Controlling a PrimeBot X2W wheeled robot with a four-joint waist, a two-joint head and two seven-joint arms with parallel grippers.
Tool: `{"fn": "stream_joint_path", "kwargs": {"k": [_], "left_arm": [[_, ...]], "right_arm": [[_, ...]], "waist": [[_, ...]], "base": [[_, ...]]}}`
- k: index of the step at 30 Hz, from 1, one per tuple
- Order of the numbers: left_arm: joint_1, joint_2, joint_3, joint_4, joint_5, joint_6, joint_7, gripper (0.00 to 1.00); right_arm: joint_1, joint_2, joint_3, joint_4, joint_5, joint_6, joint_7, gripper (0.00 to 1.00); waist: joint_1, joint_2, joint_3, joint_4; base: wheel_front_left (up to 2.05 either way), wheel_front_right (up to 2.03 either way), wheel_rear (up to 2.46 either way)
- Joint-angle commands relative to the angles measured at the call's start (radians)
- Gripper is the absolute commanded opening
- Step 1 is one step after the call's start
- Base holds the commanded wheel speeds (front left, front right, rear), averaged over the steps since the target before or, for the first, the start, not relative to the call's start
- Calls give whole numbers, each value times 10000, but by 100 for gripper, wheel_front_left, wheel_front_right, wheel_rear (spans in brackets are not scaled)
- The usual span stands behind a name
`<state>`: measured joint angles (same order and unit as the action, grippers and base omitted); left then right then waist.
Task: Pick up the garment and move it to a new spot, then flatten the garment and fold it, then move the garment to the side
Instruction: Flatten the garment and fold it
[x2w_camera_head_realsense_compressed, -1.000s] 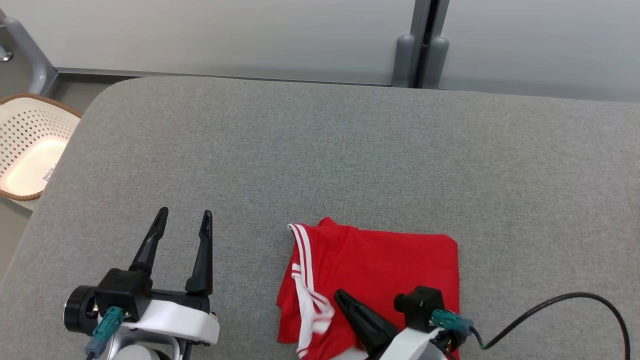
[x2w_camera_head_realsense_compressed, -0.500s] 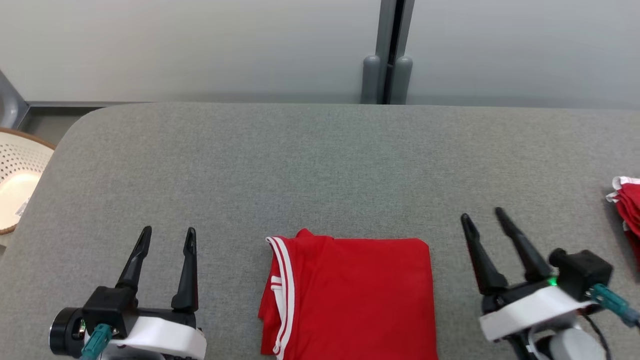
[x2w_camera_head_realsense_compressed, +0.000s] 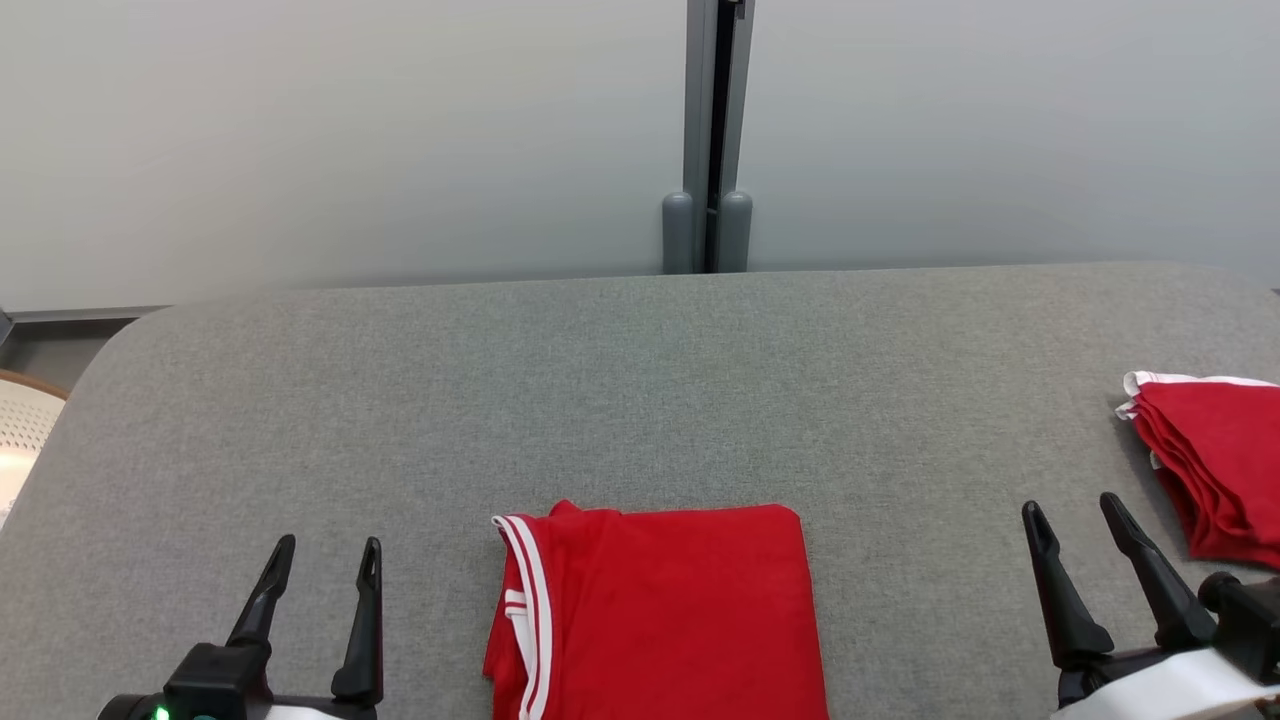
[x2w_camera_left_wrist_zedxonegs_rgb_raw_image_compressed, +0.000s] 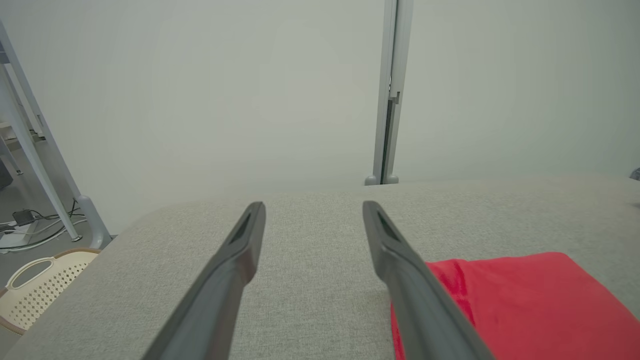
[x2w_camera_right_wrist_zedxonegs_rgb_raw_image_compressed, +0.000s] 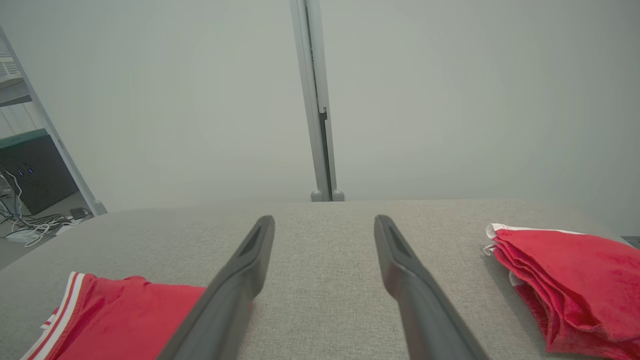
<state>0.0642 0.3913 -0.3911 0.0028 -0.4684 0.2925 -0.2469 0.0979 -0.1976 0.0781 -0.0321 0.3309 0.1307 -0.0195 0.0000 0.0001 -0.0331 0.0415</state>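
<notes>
Off the cloth since a second ago, the right gripper (x2w_camera_head_realsense_compressed: 1070, 506) now stands to the right of the folded red garment (x2w_camera_head_realsense_compressed: 660, 610), fingers spread and empty. The head camera has tilted up too.

Head view: the garment lies flat at the near middle of the grey padded table (x2w_camera_head_realsense_compressed: 640, 400), its far edge square to the table's, its white-striped trim (x2w_camera_head_realsense_compressed: 535, 580) facing left. Its near end is cut off, so its long axis cannot be told. The left gripper (x2w_camera_head_realsense_compressed: 330, 543), wide open and empty, stands apart on its left. Bare table lies beyond; a stack of folded red garments (x2w_camera_head_realsense_compressed: 1215, 470) sits at the right edge and a basket (x2w_camera_head_realsense_compressed: 20, 430) off the left corner.

Left wrist view: the open left gripper (x2w_camera_left_wrist_zedxonegs_rgb_raw_image_compressed: 314, 205) is over bare table, the garment (x2w_camera_left_wrist_zedxonegs_rgb_raw_image_compressed: 525, 305) on its right.

Right wrist view: the open right gripper (x2w_camera_right_wrist_zedxonegs_rgb_raw_image_compressed: 325, 218) has the garment (x2w_camera_right_wrist_zedxonegs_rgb_raw_image_compressed: 125, 320) at its left and the stack (x2w_camera_right_wrist_zedxonegs_rgb_raw_image_compressed: 570, 285) at its right — bare table between.
</notes>
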Motion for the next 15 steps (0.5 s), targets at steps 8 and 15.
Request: {"fn": "stream_joint_path", "kwargs": {"k": [8, 15], "left_arm": [[552, 149, -22, -197, -28, 198, 45, 100], [917, 277, -6, -343, -69, 357, 150, 100]], "right_arm": [[792, 129, -269, -654, -19, -1, 471, 100], [1185, 204, -435, -1039, -81, -1, 802, 100]], "waist": [[0, -1, -395, -120], [0, -1, -591, -93]], "base": [[0, 0, 0], [0, 0, 0]]}}
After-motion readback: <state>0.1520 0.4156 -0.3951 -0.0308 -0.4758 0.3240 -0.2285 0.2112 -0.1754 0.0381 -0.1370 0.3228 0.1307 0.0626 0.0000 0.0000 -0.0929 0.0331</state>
